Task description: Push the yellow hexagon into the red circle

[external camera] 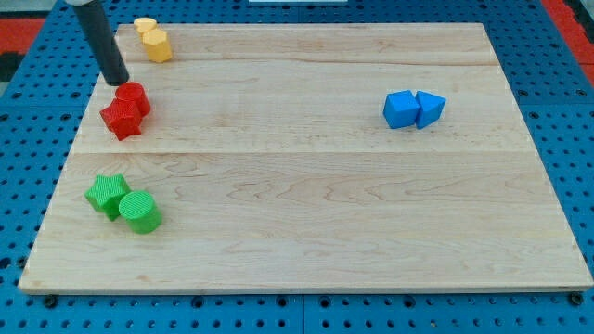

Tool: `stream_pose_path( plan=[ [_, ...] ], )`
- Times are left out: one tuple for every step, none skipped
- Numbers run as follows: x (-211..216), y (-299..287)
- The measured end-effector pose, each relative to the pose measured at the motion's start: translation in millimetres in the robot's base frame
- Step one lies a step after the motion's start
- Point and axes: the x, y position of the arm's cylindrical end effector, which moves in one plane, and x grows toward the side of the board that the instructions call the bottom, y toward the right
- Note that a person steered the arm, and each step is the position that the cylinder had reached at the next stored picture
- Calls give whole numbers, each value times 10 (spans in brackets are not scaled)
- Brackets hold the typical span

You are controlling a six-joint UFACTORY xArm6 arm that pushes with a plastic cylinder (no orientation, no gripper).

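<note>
Yellow blocks: two; red, green, blue: two each.

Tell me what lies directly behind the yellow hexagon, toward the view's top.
Another yellow block touches the yellow hexagon from behind, partly covered, so its shape is unclear. My tip stands apart, beside the red circle.

Pale wood under ribbed matt plastic.
Surface: light planks, smooth, satin, visible grain. Red circle, yellow hexagon, green cylinder, blue cube: matt, finely ridged, plastic-looking. Tool tip: dark, dull, smooth. Beneath: blue perforated board, slightly glossy.
</note>
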Motion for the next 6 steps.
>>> stream_pose_path(
  plan=[
    [67,-62],
    [67,-62],
    [-180,-136],
    [-725,-297],
    [-1033,-353],
    [-1293,-198]
  ],
)
